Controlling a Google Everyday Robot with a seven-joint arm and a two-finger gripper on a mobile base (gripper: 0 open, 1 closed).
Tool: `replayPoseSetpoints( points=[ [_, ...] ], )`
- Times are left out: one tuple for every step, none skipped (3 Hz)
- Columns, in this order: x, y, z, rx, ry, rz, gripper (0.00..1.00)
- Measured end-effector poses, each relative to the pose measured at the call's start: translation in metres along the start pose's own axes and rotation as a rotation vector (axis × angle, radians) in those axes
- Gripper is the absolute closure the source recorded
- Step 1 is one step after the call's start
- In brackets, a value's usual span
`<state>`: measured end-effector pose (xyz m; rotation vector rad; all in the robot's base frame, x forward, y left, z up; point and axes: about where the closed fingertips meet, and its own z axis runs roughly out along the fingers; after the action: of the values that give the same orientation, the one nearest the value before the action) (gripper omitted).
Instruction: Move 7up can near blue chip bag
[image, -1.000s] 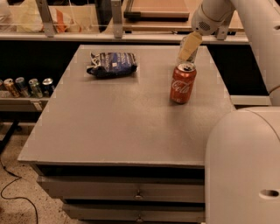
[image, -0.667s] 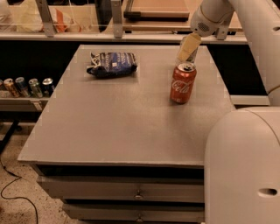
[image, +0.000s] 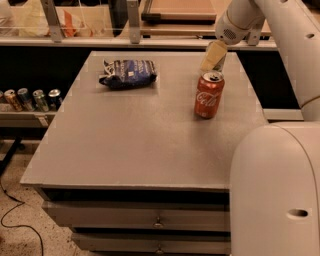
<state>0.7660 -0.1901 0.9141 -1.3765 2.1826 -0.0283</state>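
Directly behind the Coca-Cola can (image: 209, 95), in the camera view, the gripper (image: 214, 56) hangs low over the table (image: 150, 150), with its arm reaching down from the upper right. State of the jaws: cannot tell, since the beige front of the gripper faces the camera and hides the gap.

A dark sliver at the right of the gripper, just above the Coca-Cola can's rim, is probably the 7up can (image: 220, 62). If so, it stands upright, long axis vertical, at the jaws. It is not yet held.

The blue chip bag (image: 128, 74) lies flat, well to the left of the Coca-Cola can and a little farther back, long axis left to right.

Judged requirement for the coming move: lower slightly and close on the can at the jaws. Bare surface runs from the Coca-Cola can to the bag. The gripper lies close behind the Coca-Cola can, so any drift toward the camera risks tipping that can
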Motion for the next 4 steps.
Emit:
replayPoseSetpoints(
  points=[
    [0.0,0.0001,0.0041,-0.005,0.003,0.003,0.17],
    [-0.0007,-0.0002,0.006,-0.007,0.005,0.003,0.39],
    [-0.0015,-0.0005,0.0066,-0.008,0.011,-0.003,0.64],
    [-0.0043,-0.0014,0.0058,-0.007,0.016,-0.017,0.87]
  ],
)
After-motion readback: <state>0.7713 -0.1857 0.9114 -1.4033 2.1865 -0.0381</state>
